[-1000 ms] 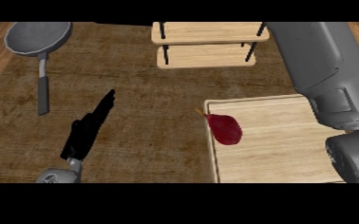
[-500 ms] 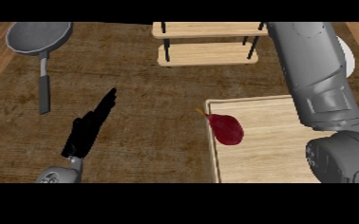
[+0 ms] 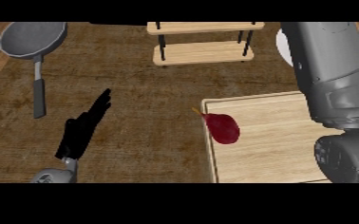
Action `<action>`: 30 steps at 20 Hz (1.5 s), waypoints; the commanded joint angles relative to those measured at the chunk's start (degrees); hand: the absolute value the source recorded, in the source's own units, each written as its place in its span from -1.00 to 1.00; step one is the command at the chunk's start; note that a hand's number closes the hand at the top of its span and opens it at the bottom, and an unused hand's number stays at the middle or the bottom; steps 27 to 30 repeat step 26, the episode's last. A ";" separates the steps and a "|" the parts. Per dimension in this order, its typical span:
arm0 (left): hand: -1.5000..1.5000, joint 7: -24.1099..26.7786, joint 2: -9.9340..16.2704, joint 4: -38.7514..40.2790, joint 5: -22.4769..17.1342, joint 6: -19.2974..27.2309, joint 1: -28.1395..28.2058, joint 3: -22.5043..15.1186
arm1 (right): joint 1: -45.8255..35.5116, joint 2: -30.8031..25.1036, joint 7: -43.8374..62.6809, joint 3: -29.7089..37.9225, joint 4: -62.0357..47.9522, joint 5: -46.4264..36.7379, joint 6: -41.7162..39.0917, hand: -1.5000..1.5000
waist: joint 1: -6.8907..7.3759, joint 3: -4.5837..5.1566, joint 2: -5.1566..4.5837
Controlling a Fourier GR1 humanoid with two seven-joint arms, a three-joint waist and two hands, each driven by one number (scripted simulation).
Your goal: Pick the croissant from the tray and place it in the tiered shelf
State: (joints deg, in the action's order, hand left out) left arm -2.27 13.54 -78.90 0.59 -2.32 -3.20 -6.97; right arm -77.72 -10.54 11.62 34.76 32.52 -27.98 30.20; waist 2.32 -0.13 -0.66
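Observation:
A dark red, teardrop-shaped item with a short tan stem (image 3: 223, 127) lies on the left part of the light wooden tray (image 3: 280, 147); it does not look like a croissant. The wooden tiered shelf (image 3: 203, 52) stands at the back, both tiers bare. My left hand (image 3: 82, 130) rests open on the counter at the lower left, fingers straight, well left of the tray. My right forearm (image 3: 326, 76) rises along the right edge over the tray's right side. Its hand is out of the picture.
A grey frying pan (image 3: 32, 38) sits at the back left, its handle (image 3: 38, 92) pointing toward me. A white plate (image 3: 282, 47) peeks out from behind the right forearm. Brown wooden counter lies between the tray and the shelf.
My right forearm has swung over the tray's right side and now stands a little further right, uncovering the white plate's edge. The red item and the left hand have stayed put.

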 commanded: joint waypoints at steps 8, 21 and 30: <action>0.00 -0.30 0.94 -0.24 -0.53 0.20 4.18 2.19 | 12.05 -12.24 6.95 1.66 10.40 0.76 -0.69 -1.00 | -4.43 0.14 1.53; 0.00 -6.72 1.35 -5.92 -0.72 -1.07 2.25 2.71 | 41.21 -16.36 7.12 3.01 42.47 15.17 -23.73 -1.00 | -3.26 0.09 1.03; 0.00 -5.81 -0.60 -6.70 2.59 0.22 3.70 0.80 | 39.81 -23.98 12.50 2.26 39.37 16.83 -27.27 -1.00 | -2.21 0.11 0.74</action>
